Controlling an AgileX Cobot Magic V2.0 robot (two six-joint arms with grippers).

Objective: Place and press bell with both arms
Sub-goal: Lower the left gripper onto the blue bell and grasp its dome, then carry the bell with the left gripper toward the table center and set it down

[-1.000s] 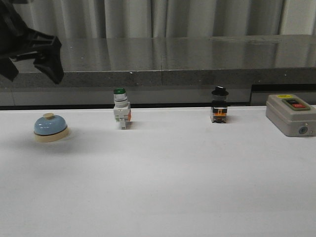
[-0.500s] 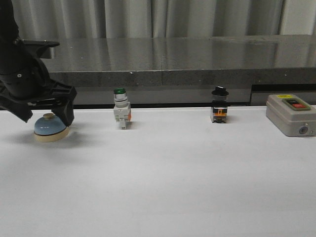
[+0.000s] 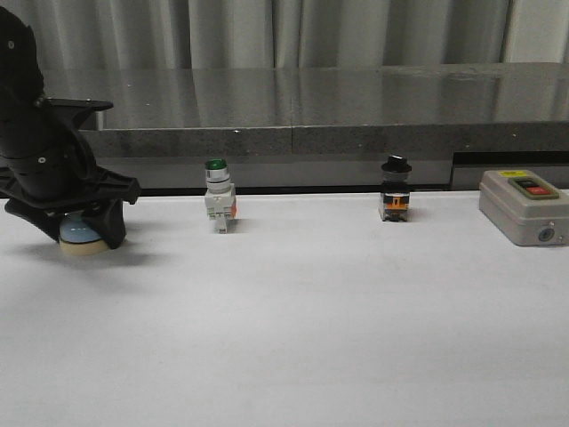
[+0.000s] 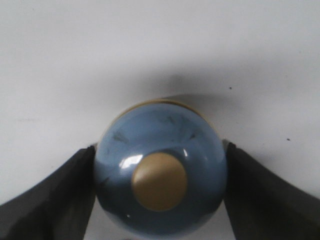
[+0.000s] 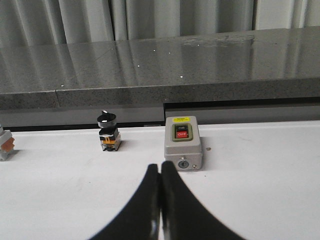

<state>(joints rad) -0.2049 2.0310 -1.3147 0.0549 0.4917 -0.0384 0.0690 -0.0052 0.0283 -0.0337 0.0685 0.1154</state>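
The left end effector [image 3: 78,233] straddles the bell [image 3: 78,237] on the table [image 3: 311,311].

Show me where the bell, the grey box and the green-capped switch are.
bell [image 4: 160,175]: left wrist view, on its blue dome.
grey box [image 3: 524,206]: front view, on its front face.
green-capped switch [image 3: 219,197]: front view, on its white body.

Front view: low, facing forward across white table [image 3: 311,311]. Left wrist view: close, straight down on bell [image 4: 160,175]. Right wrist view: low, forward; shares grey box [image 5: 183,142] with front.
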